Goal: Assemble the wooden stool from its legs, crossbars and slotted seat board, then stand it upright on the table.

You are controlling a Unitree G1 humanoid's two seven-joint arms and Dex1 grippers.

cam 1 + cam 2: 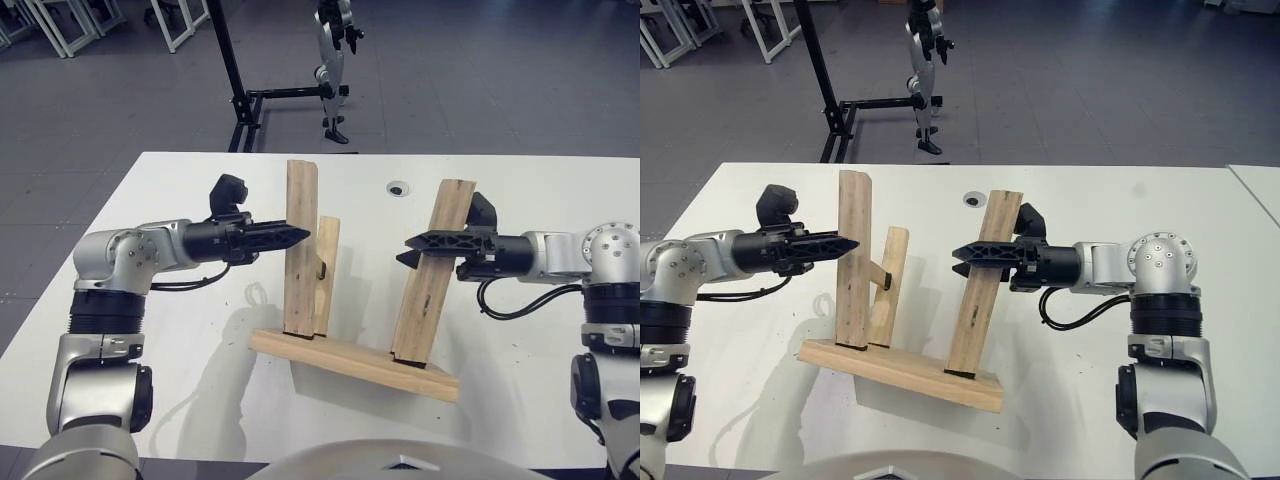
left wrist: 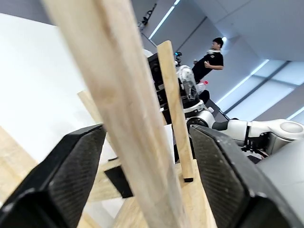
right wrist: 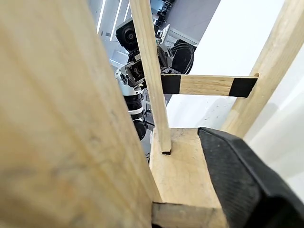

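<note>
We found the white table [image 1: 520,180] carrying the slotted seat board [image 1: 340,358] on its side near its front edge, with a round grommet [image 1: 399,187] set farther back.

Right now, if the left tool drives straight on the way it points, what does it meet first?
The long leg: it lies between the left tool's open fingers, so going on would likely bring its palm against it. Remaining gap unclear.

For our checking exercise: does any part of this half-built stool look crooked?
Yes. The right leg leans sideways in the seat board, while the left leg sits straight.
</note>
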